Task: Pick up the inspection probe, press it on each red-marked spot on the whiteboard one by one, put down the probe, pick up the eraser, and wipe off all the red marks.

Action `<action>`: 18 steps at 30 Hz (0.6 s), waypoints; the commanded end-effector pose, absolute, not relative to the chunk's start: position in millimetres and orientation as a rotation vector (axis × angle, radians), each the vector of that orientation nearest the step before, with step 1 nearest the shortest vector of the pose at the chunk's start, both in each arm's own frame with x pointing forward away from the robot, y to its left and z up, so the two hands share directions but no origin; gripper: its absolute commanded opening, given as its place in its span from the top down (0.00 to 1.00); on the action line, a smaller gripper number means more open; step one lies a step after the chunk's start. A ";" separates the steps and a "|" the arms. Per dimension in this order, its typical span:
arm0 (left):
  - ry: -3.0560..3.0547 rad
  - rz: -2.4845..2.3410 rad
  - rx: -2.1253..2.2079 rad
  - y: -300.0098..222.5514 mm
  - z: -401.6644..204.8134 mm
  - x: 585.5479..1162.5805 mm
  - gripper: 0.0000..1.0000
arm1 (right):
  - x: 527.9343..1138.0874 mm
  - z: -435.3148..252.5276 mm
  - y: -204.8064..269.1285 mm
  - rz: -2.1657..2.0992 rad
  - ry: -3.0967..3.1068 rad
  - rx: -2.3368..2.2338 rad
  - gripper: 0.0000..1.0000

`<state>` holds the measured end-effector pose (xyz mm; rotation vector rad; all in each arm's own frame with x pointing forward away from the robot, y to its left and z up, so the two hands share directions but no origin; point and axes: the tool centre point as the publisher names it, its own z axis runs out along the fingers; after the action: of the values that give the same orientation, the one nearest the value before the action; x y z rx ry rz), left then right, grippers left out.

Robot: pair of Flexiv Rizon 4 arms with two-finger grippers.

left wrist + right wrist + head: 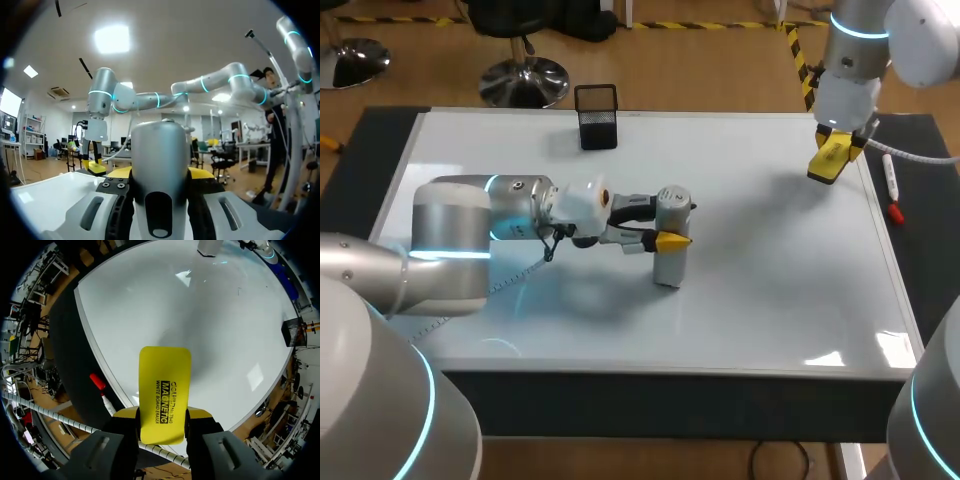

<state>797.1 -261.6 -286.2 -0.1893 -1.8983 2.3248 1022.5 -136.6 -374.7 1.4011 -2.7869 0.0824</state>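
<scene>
The silver cylindrical probe (670, 262) stands upright on the whiteboard (770, 270) near its middle. My left gripper (670, 222) is shut on its upper part from the side; in the left wrist view the probe (160, 165) fills the space between the yellow-tipped fingers (200, 173). My right gripper (832, 158) hangs above the board's far right corner, shut on the yellow eraser (828, 160). In the right wrist view the eraser (165, 390) sticks out ahead of the fingers over the whiteboard (200, 315). I see no red marks on the board.
A black mesh pen holder (597, 117) stands at the board's far edge. A marker with a red cap (890, 185) lies on the dark mat just off the board's right edge, under my right arm; it shows beside the eraser as a marker (102, 390).
</scene>
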 end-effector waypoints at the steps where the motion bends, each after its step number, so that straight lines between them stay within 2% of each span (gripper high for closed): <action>1: -1.906 2.326 -0.187 -259.8 -288.2 797.4 1.00 | 1022.6 -373.8 -137.1 0.087 -2.784 1.402 1.00; 18: -1.885 2.412 -0.217 -243.8 -246.1 813.3 1.00 | 1022.6 -373.8 -137.1 0.087 -2.784 1.402 1.00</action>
<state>814.2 -251.7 -254.4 -0.2259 -1.8692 2.4128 1022.5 -136.6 -374.8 1.4011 -2.7869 0.0825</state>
